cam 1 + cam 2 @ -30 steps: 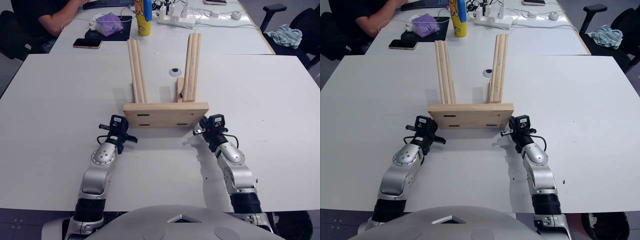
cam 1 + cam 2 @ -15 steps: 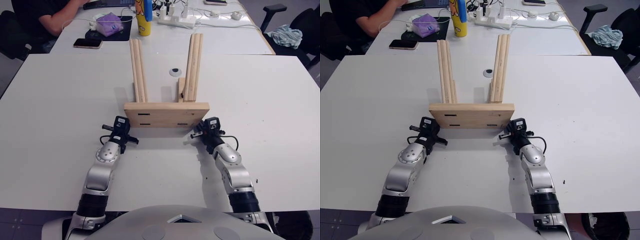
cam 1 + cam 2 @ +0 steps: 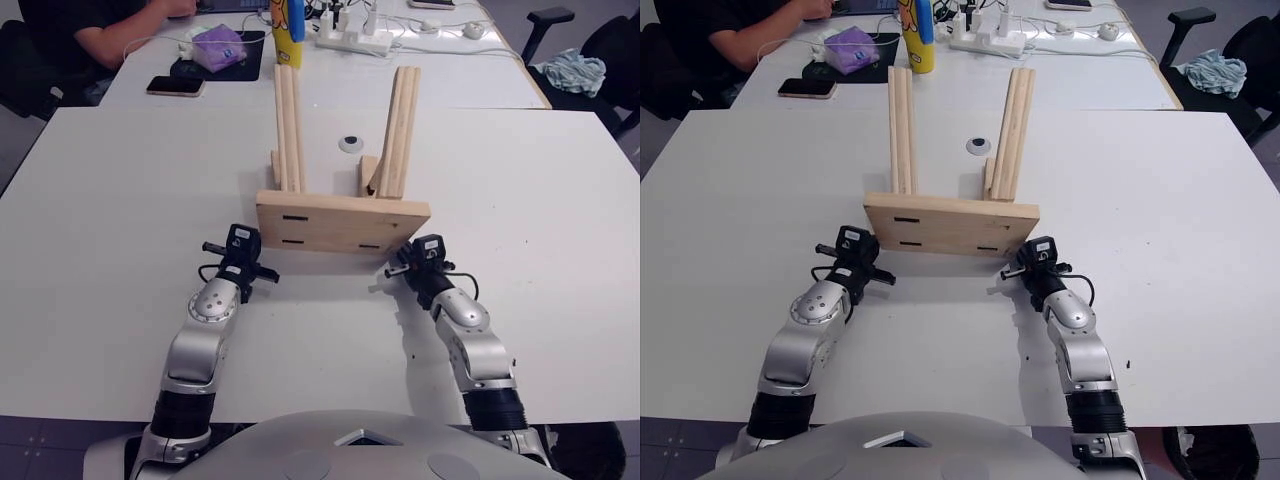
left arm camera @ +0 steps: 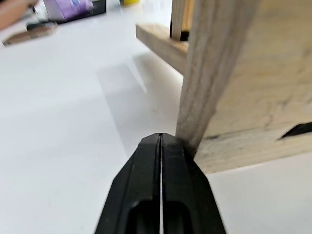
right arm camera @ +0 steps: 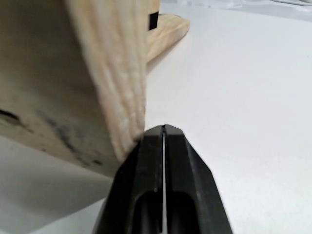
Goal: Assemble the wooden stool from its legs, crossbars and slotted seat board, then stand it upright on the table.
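Stool (image 3: 400, 130): pale wood, streaked grain. Seat board (image 3: 343, 210): dark slots. Table (image 3: 120, 200): plain white. Left gripper (image 4: 161, 140), right gripper (image 5: 164, 130): black. Bottle (image 3: 287, 40): yellow. Bag (image 3: 218, 45): purple.

1. One stool (image 3: 342, 222) is counted.
2. Two leg pairs are seen: the left leg pair (image 3: 288, 128) and the right leg pair (image 3: 401, 128).
3. Two tools are counted: the left tool (image 3: 250, 258) and the right tool (image 3: 418, 258).
4. Two counters are seen: the near counter (image 3: 120, 250) and the far counter (image 3: 470, 80).
5. Two phones (image 3: 175, 87), one bottle (image 3: 287, 35) and one power strip (image 3: 352, 42) are counted.
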Motion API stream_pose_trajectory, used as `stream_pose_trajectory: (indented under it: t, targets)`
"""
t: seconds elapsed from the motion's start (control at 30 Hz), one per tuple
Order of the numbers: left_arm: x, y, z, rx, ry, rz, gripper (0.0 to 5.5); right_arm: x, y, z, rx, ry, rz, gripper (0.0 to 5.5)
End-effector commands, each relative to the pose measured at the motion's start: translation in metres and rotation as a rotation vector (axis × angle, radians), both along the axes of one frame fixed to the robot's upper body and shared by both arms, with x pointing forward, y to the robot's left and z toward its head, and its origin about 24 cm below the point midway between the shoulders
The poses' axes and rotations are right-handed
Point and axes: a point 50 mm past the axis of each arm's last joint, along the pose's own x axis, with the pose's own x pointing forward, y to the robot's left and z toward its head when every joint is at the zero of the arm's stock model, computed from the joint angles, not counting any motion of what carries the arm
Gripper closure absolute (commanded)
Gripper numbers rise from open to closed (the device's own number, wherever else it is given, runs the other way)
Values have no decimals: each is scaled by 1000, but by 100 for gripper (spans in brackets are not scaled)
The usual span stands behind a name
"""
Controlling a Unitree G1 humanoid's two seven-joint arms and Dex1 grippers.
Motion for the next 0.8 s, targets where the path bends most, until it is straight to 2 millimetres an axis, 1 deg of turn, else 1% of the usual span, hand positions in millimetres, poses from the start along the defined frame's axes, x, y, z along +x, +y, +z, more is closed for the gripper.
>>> stream_pose_trajectory:
  t: [0.03,0.2,0.53,0.63,0.8]
  targets:
    - [-2,-42,21,-160,-41,-187,549,8,36,41,147,-130,149,550]
    - [-1,-42,31,-162,-63,-191,549,10,37,63,151,-174,164,550]
    - [10,-42,71,-183,-177,-195,549,15,34,79,138,-216,158,550]
    - [12,-42,78,-183,-196,-199,549,18,35,88,136,-248,156,550]
    - [13,-41,85,-179,-205,-207,549,19,34,102,140,-284,153,550]
